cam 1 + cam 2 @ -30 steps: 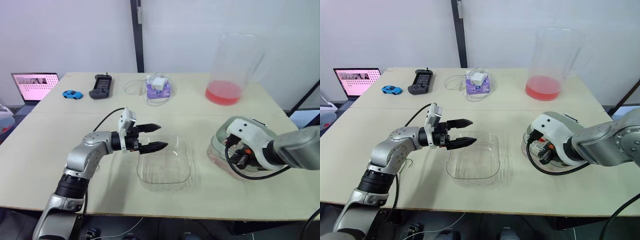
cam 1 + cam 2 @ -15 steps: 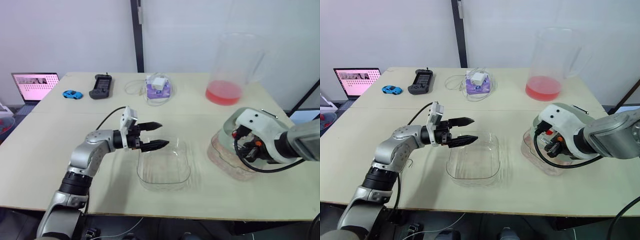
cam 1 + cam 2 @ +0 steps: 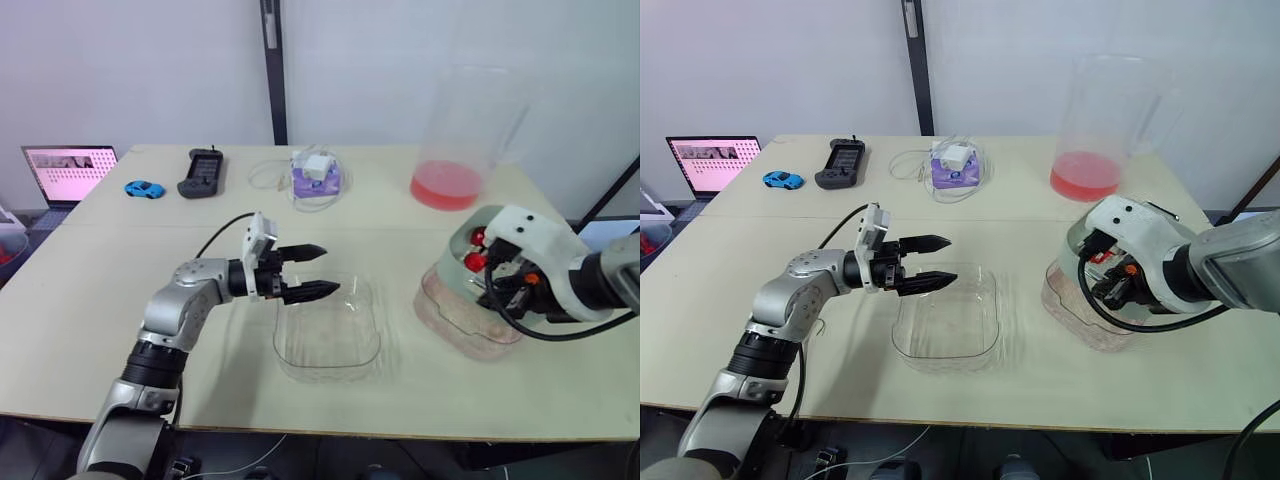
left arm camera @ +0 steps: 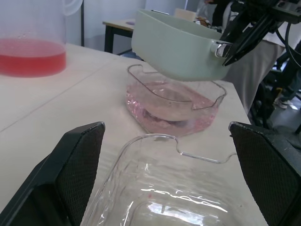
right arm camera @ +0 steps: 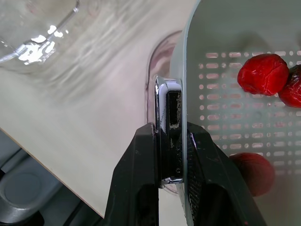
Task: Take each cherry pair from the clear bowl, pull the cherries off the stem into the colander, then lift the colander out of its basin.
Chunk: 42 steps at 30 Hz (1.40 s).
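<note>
The right tool [image 5: 170, 129] is clamped on the rim handle of the colander [image 4: 174, 52], holding it and its cherries [image 5: 263, 74] just above the basin [image 4: 171, 106], as the task's last step requires. The left tool [image 3: 308, 272], jaws apart, waits over the seemingly empty clear bowl [image 3: 328, 335].

Our left jaws stand apart just over the clear bowl [image 3: 945, 330]; at our right jaws, the colander [image 3: 1077, 240] hangs above its basin [image 3: 1075, 315].

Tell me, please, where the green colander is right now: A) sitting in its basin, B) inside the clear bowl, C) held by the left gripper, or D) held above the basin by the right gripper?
D: the colander hangs above the basin, the right gripper shut on its edge.
</note>
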### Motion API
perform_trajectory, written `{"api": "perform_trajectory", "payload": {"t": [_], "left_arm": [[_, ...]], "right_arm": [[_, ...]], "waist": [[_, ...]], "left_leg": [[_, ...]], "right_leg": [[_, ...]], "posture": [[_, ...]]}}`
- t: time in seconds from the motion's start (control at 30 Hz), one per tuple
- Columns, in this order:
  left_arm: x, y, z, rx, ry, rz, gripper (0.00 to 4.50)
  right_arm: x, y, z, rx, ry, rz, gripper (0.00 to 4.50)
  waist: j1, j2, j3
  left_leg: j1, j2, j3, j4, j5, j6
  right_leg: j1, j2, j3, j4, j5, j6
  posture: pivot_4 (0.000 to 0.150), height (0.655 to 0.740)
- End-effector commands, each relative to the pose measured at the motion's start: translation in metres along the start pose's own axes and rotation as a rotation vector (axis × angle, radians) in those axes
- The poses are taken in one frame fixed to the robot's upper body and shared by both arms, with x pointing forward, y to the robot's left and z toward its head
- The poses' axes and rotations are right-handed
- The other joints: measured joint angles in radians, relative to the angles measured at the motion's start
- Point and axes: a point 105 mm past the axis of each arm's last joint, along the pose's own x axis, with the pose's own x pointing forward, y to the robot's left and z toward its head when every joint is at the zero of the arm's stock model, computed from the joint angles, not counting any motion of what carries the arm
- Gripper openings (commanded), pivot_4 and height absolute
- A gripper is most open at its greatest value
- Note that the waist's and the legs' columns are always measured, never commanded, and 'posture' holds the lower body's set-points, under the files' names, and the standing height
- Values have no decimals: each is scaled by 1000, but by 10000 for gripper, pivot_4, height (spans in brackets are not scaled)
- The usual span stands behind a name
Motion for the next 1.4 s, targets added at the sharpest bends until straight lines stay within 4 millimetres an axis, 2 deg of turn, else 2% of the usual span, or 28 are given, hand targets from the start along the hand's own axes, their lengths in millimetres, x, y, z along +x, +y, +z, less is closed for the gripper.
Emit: {"api": "perform_trajectory", "payload": {"t": [0.03,0.33,0.43,0.63,0.77,0.87,0.93,1.03,1.1,1.17,1.23,1.3,1.4], "left_arm": [[0,-2,15,69,-10,-19,45000],[-1,-2,13,69,0,-19,45000],[0,-4,11,76,11,-34,45000],[0,-3,13,81,9,-30,45000],[-1,-2,13,83,13,-28,45000],[-1,-2,13,83,13,-26,45000],[-2,-2,14,83,13,-23,45000],[-2,-2,14,83,12,-21,45000],[-2,-2,14,82,11,-21,45000],[-2,-2,14,82,10,-22,45000],[-2,-2,13,82,11,-21,45000],[-2,-2,12,82,21,-19,45000],[-4,1,11,83,32,-12,45000]], "right_arm": [[-8,4,8,-28,-54,-4,2242],[-7,2,9,-20,-65,-17,2242],[-6,5,2,-45,-20,-19,2242],[-3,0,2,-62,-27,-63,2242],[-3,1,8,-58,-67,-43,2242],[-4,10,5,-55,-55,21,2242],[-3,5,6,-48,-60,-10,2242],[-4,10,5,-57,-57,19,2242],[-4,3,7,-41,-67,-15,2242],[-5,12,5,-57,-57,31,2242],[-5,7,6,-45,-66,6,2242],[-6,14,7,-50,-71,43,2242],[-5,7,5,-43,-62,0,2242]], "waist": [[0,0,0],[0,0,0],[1,0,0],[0,0,0],[0,0,0],[1,0,0],[1,0,0],[0,0,0],[0,0,0],[1,0,0],[1,0,0],[0,0,0],[0,0,0]], "left_leg": [[0,0,0,0,0,0],[0,0,0,0,0,0],[0,0,0,0,0,0],[0,0,0,0,0,0],[0,0,0,0,0,0],[0,0,0,0,0,0],[0,0,0,0,0,0],[0,0,0,0,0,0],[0,0,0,0,0,0],[0,0,0,0,0,0],[0,0,0,0,0,0],[0,0,0,0,0,0],[0,0,0,0,0,0]], "right_leg": [[0,0,0,0,0,0],[0,0,0,0,0,0],[0,0,0,0,0,0],[0,0,0,0,0,0],[0,0,0,0,0,0],[0,0,0,0,0,0],[0,0,0,0,0,0],[0,0,0,0,0,0],[0,0,0,0,0,0],[0,0,0,0,0,0],[0,0,0,0,0,0],[0,0,0,0,0,0],[0,0,0,0,0,0]], "posture": [[1500,7332],[1500,7332],[1500,7332],[1500,7332],[1500,7332],[1500,7332],[1500,7332],[1500,7332],[1500,7332],[1500,7332],[1500,7332],[1500,7332],[1500,7332]]}}
